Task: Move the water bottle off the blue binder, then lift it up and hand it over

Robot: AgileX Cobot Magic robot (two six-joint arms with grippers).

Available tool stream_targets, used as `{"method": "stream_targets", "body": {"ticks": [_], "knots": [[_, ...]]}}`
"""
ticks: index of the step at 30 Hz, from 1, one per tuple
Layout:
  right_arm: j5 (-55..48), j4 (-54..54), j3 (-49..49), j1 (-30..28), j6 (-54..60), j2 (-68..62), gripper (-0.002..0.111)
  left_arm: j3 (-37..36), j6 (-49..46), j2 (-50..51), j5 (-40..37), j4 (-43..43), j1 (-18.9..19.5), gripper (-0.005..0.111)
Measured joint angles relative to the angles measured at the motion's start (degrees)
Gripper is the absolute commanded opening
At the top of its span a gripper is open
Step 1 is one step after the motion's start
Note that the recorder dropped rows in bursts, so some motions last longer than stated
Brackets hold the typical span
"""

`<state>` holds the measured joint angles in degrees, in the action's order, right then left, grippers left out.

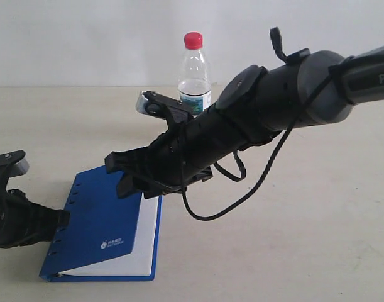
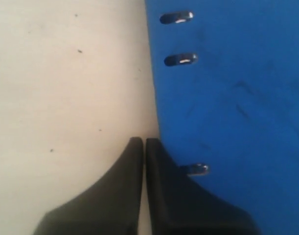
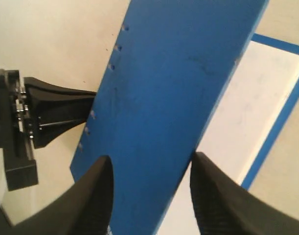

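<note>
Binder [image 3: 169, 98] cover between right pincer [image 3: 149, 196] fingers

Left gripper [image 2: 142, 147] lies low with jaws pressed together; right gripper [image 3: 149, 196] reaches across, jaws parted.

Right arm [image 1: 254, 119] across the water bottle [image 1: 194, 72]; bare table [image 1: 317, 239] alongside.

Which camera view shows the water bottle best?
The exterior view. There the water bottle stands upright on the table behind the right arm, red cap and label visible, with only its base hidden by the arm. The left wrist and right wrist views do not show the bottle; they show mainly the blue binder.
</note>
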<state>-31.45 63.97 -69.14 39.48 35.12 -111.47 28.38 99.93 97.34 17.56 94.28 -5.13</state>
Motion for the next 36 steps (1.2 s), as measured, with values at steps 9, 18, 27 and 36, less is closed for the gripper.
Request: {"method": "stream_targets", "body": {"ticks": [9, 18, 27, 36], "knots": [[-0.1, 10.4, 0.0, -0.1, 7.3, -1.5, 0.043, 0.1, 0.0, 0.0, -1.0, 0.0, 0.5, 0.004], [-1.4, 14.4, 0.0, -0.4, 12.7, -2.1, 0.058, 0.1, 0.0, 0.0, -1.5, 0.0, 0.5, 0.004], [-11.9, 24.1, 0.0, 0.4, 20.3, -2.5, 0.058, 0.2, -0.3, 0.0, 1.4, -0.2, 0.3, 0.004], [-8.4, 20.1, 0.0, 0.6, 17.1, -2.5, 0.058, 0.2, -0.3, 0.0, 1.9, -0.3, 0.3, 0.004]]}}
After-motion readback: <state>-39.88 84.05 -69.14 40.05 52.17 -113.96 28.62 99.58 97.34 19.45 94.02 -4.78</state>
